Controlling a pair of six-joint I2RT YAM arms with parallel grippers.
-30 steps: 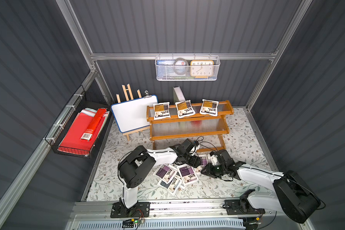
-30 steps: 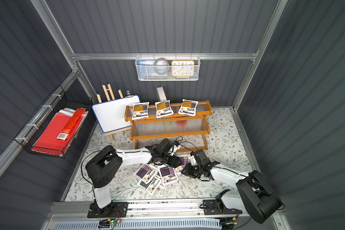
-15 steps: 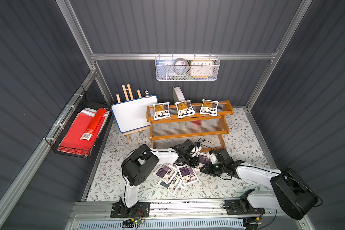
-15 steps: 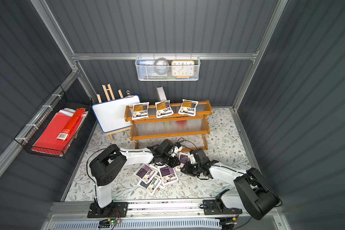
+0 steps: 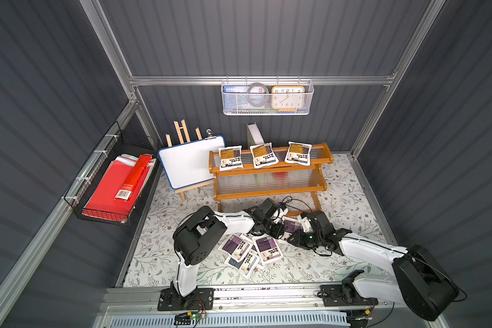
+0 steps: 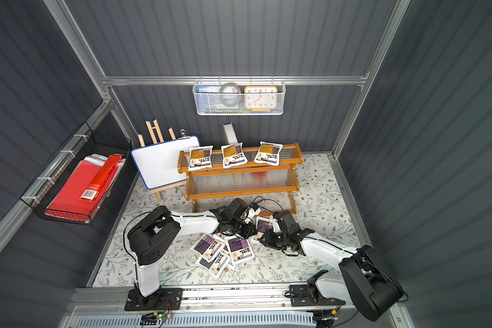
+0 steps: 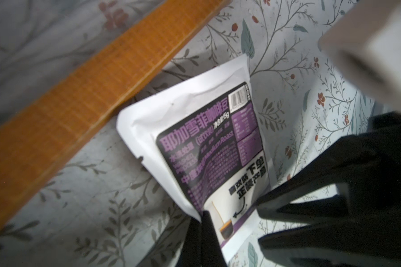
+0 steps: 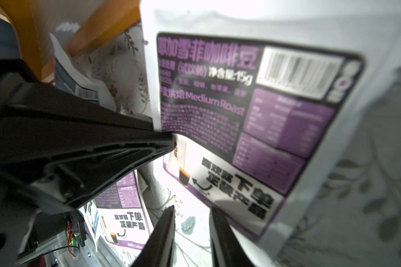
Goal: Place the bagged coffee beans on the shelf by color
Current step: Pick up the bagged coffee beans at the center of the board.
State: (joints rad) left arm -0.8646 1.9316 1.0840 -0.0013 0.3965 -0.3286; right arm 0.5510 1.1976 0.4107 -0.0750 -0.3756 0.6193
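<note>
Pinching a corner of a purple pouch (image 7: pixel 208 143), the left gripper (image 7: pixel 203 218) is clamped tight on it. The pouch reaches out ahead of those jaws toward the shelf (image 7: pixel 79 92) and its bottom rail, over the mat (image 7: pixel 97 198). Opposite, the right gripper (image 8: pixel 192 208) stands parted, the pouch's edge just beside one finger.

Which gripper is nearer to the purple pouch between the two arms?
Left. The left gripper is shut on the purple pouch, pinching its edge. The right gripper stands open close beside a corner of it, apparently without gripping.
</note>
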